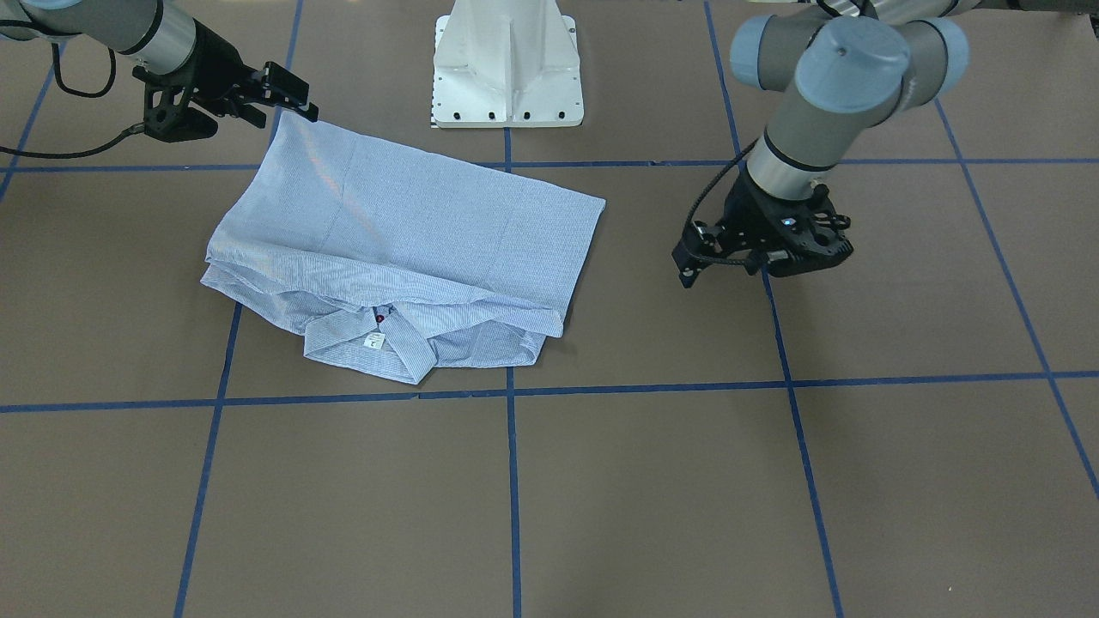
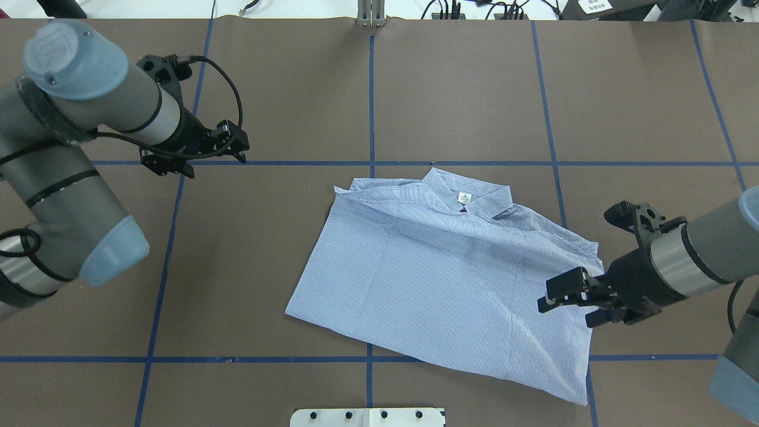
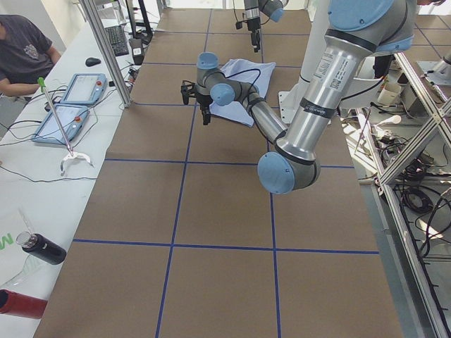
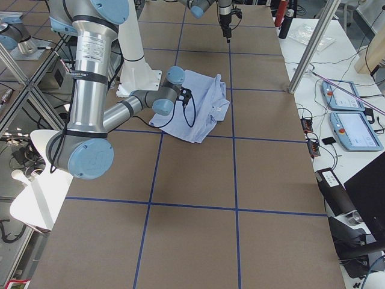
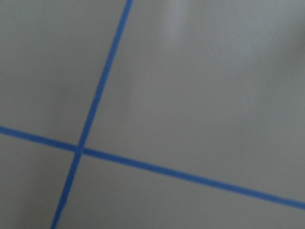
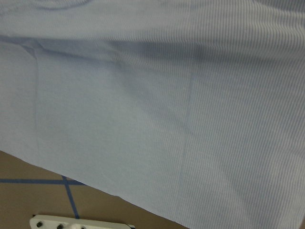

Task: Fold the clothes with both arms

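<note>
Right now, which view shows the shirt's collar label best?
Exterior front-facing: the collar label sits at the shirt's near edge, unobstructed. Overhead shows it too, at the far edge. Side views: too small. Wrist cameras: only table and plain fabric.

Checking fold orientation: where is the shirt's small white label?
In the overhead view, the small white label sits inside the collar at the far edge of the light blue striped shirt, right of the central blue tape line.

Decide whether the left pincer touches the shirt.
Apart. The overhead view shows a wide stretch of bare table between the left pincer and the shirt.
</note>
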You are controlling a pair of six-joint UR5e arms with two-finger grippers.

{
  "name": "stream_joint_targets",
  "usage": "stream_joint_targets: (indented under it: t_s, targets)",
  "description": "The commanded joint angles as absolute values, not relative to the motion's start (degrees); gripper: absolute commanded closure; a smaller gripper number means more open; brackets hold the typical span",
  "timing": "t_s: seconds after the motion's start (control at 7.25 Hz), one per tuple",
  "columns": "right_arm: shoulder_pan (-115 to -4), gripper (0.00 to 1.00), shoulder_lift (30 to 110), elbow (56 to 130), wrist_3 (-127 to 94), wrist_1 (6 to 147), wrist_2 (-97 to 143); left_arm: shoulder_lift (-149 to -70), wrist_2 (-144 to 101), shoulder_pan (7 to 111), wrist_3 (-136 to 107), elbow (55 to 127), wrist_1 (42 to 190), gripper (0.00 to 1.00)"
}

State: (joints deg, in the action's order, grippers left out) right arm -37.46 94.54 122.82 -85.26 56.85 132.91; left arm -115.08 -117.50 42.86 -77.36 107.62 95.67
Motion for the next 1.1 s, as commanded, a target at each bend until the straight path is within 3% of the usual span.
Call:
stream_joint_targets:
  t_s: [0.0,0.97]
  targets:
    - [-42.7,0.0,90.2,122.7,-84.7,56.9,131.1,-114.4,-117.5,31.9,-92.6,111.5,99.9,0.0]
    - [-42.4,0.0,87.3,121.5,-84.6,57.0,128.2,-112.8,-100.8,18.7,-107.6,104.9,108.5,0.01]
